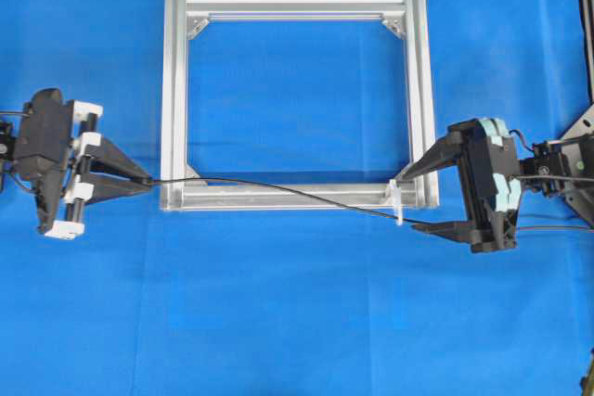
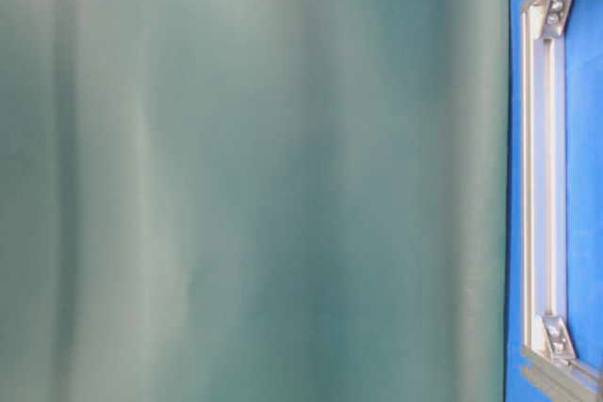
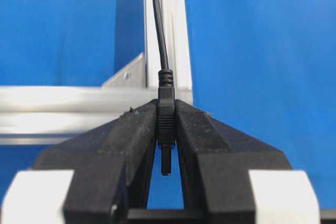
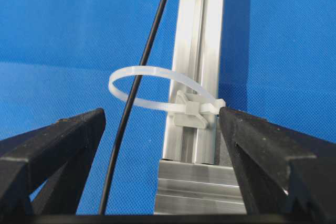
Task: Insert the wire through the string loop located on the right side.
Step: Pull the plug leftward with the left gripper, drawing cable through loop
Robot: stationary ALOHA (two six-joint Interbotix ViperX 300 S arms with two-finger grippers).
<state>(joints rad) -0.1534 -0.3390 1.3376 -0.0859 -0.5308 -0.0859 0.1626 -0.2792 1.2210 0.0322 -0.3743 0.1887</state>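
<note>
The wire (image 1: pixel 278 188) is a thin black cable lying across the near rail of the silver frame (image 1: pixel 174 90). My left gripper (image 1: pixel 148 183) is shut on its plug end (image 3: pixel 166 124), just off the frame's near left corner. The string loop (image 4: pixel 137 84) is a white tie fixed at the frame's near right corner (image 1: pixel 397 203). In the right wrist view the wire (image 4: pixel 128 111) crosses the loop's opening and appears to run through it. My right gripper (image 1: pixel 409 202) stands open, its fingers (image 4: pixel 68 135) either side of the loop and wire, touching neither.
The frame lies flat on blue cloth, with corner brackets (image 1: pixel 393 25) inside it. The wire's tail (image 1: pixel 548 227) trails right under the right arm. A blurred grey-green surface (image 2: pixel 254 176) fills most of the table-level view, leaving only a frame rail (image 2: pixel 542 185) visible.
</note>
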